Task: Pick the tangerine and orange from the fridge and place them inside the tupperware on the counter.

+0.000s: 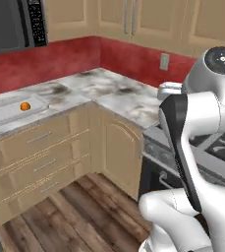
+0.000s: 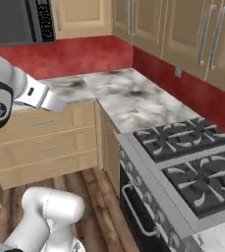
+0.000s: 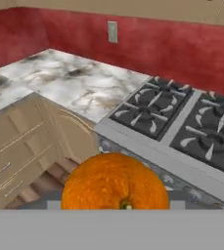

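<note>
- Jaws clenched on the orange point(image 3: 115, 181), held right at the camera in the hand view, above the floor in front of the stove and counter.
- Open air all around the fruit; wood floor point(image 1: 84, 216) bare below.
- Left, on the counter point(image 1: 109, 91): tupperware point(image 1: 8, 112) near the front edge, small tangerine point(image 1: 25, 106) inside it.
- Right: stove point(image 2: 192, 162) with dark grates, flush against the counter's end.
- Above the counter: microwave point(image 1: 13, 22) and upper cabinets point(image 2: 182, 29), red wall point(image 3: 157, 49) behind.

Black gas stove point(image 2: 192, 162) (grey-rimmed), dark microwave point(image 1: 13, 24), red backsplash point(image 1: 60, 59)
</note>
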Available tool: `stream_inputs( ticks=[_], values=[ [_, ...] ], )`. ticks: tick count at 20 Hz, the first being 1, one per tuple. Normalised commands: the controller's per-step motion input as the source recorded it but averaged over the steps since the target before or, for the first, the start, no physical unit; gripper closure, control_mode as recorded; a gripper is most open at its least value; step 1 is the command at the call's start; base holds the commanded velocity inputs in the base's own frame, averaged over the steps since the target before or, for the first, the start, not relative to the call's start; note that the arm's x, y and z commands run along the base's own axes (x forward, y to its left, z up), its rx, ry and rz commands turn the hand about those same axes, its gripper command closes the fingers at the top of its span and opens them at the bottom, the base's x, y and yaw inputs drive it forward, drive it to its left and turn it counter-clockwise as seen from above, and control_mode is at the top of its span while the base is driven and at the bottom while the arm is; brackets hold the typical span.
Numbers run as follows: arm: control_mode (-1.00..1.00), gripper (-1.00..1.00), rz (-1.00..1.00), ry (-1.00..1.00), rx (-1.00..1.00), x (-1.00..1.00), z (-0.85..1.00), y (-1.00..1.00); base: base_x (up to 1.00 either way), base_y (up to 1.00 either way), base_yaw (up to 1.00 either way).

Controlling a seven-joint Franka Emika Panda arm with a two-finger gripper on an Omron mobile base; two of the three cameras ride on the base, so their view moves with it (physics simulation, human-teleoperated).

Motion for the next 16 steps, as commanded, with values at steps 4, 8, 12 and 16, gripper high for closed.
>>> stream_inputs(
  ticks=[4,8,12,16],
  values=[
    [1.0,1.0,0.0,0.0,0.0,0.0,0.0,0.0,1.0,-0.14,0.86],
    [1.0,1.0,0.0,0.0,0.0,0.0,0.0,0.0,1.0,-0.05,0.85],
    [1.0,1.0,0.0,0.0,0.0,0.0,0.0,0.0,1.0,0.0,0.72],
    [1.0,1.0,0.0,0.0,0.0,0.0,0.0,0.0,1.0,-0.01,0.52]
  ],
)
